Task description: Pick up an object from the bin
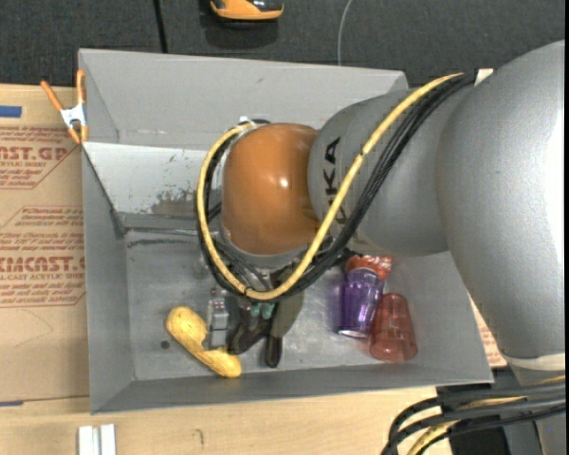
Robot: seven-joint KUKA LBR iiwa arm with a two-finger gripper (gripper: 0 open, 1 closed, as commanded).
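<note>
Pincer (254, 337) is hanging low nr front of grey bin (152, 282), fingers parted, can't tell whether it has a grip. Yellow toy banana (199, 341) is lying on the bin floor just beside it. Prob. light, smooth, slippery plastic; best gripping across its thick mid-section.

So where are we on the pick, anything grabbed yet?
Done: the hand is down near the floor of the bin, at the front wall. In progress: it sits right beside the yellow banana, which lies flat on the floor; I can't tell whether it has a grip. Left: the grasp, if not already made, and the lift. The purple cup and pink cup lie apart on the other side.
</note>
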